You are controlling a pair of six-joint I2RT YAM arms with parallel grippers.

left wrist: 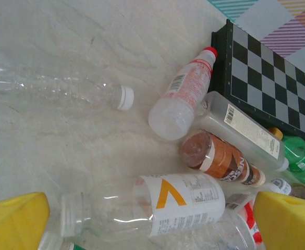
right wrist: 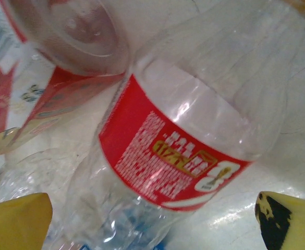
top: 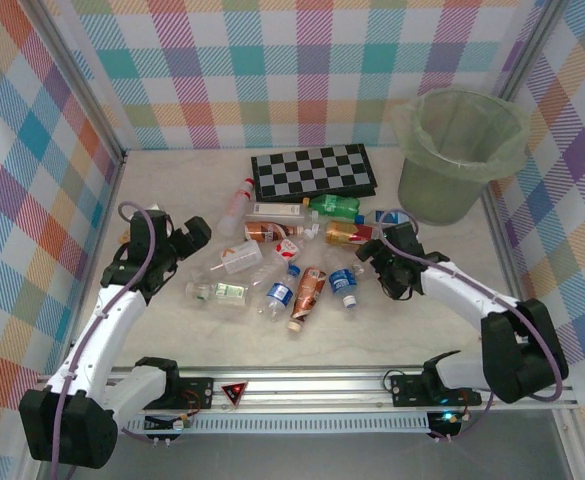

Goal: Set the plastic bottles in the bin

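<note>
Flanking scattered clear, green and brown plastic bottles [top: 307, 293], left gripper [top: 198, 236], right gripper [top: 375, 258], both wide open, holding nothing

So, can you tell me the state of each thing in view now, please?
plastic bottles, lying in a heap on the table
bin, upright, lined with a green bag
checkerboard, flat on the table
left gripper, open, holding nothing
right gripper, open over a red-labelled bottle, not gripping it

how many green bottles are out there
1: the green bottle lies just in front of the checkerboard's near edge. Another could be hidden under the heap of bottles.
</note>
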